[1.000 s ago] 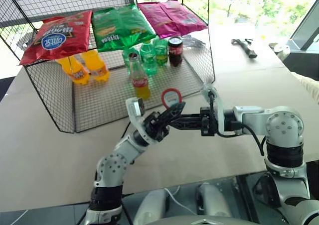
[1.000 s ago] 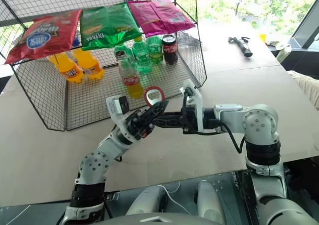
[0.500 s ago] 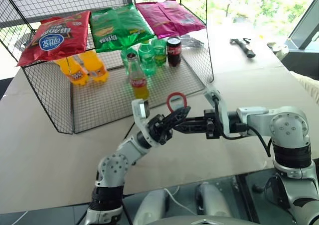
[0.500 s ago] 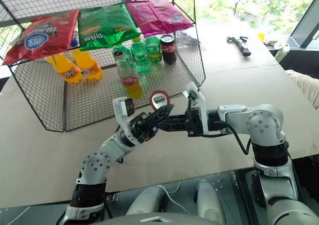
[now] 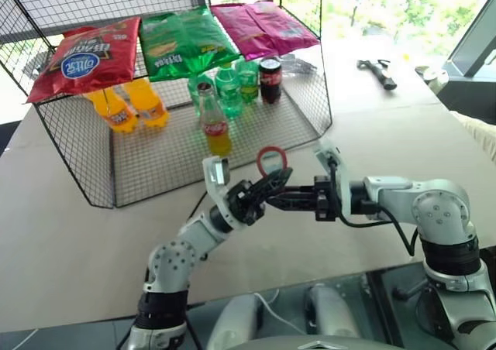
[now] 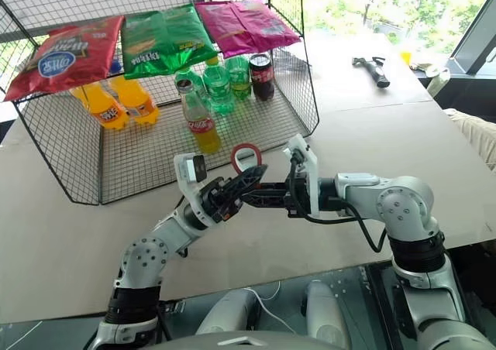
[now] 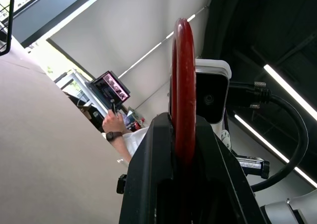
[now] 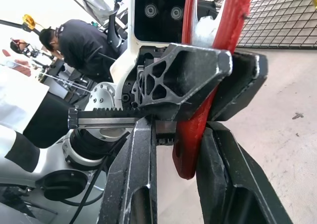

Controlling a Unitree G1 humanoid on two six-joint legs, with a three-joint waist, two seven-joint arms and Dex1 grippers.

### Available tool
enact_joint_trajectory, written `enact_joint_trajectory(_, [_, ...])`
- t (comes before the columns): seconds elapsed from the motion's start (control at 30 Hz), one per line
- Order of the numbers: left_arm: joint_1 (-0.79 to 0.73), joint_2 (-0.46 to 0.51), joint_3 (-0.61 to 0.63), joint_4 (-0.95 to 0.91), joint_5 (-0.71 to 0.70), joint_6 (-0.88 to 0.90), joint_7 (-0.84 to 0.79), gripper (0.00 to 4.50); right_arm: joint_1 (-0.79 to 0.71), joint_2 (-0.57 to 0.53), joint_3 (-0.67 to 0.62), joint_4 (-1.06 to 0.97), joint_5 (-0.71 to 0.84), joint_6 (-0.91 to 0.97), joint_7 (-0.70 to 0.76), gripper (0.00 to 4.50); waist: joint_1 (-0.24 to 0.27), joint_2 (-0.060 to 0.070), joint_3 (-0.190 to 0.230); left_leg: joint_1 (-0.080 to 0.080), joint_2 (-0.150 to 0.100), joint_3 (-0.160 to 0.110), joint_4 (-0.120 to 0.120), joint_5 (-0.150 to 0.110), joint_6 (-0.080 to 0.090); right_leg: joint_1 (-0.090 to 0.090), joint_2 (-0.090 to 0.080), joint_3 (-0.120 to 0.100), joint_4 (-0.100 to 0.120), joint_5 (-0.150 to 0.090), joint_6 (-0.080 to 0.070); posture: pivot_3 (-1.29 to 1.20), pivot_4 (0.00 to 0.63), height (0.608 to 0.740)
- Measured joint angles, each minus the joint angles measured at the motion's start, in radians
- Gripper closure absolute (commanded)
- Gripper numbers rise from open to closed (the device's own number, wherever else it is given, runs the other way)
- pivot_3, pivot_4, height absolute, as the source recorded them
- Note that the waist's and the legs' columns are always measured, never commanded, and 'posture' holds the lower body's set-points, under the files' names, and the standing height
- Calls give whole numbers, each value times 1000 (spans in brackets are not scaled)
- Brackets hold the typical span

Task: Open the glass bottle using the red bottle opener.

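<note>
Above the surface (image 5: 70, 234), just in front of the wire cage (image 5: 101, 172), your two grippers meet around the red bottle opener (image 5: 270, 162). Your left gripper (image 5: 273, 184) has its jaws clamped together on the opener below the loop; from the left wrist view you see the red bar (image 7: 184, 92) pinched edge-on between both black fingers (image 7: 151, 169). Your right gripper (image 5: 285, 200) reaches in from the right, roughly level, and its jaws also sit on either side of the opener's lower end, pressed against it, as the right wrist view shows (image 8: 203, 130). The opener stands nearly upright, loop head on top, clear of the surface.

Your glass bottle (image 5: 215, 121) stands upright on the cage floor, near the open front, well apart from both grippers. Behind it stand green plastic bottles (image 5: 231, 87) and a dark can (image 5: 271, 79); two orange bottles (image 5: 128, 106) lie to its left. Three snack bags (image 5: 186, 40) rest on the upper shelf. A black tool (image 5: 380, 71) lies far off on the right of the surface.
</note>
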Motion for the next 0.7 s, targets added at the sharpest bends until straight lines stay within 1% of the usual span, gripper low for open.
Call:
enact_joint_trajectory(0.43, [-31, -15, -3, 23, 2, 20, 5, 3607, -11, -33, 0, 2, 5, -10, 13, 3980, 0, 0, 0, 0, 0, 0, 0, 0, 0, 0, 0, 0, 0, 0, 0, 0, 150, 740])
enact_joint_trajectory(0.57, [-30, -17, -13, 23, -4, 34, 4, 3607, -10, -76, 20, -6, -5, -32, 62, 3980, 0, 0, 0, 0, 0, 0, 0, 0, 0, 0, 0, 0, 0, 0, 0, 0, 150, 740])
enact_joint_trajectory(0.7, [-27, 0, 6, 22, -20, 47, 10, 3607, -4, -142, 75, -22, -56, -38, 104, 3980, 0, 0, 0, 0, 0, 0, 0, 0, 0, 0, 0, 0, 0, 0, 0, 0, 150, 740])
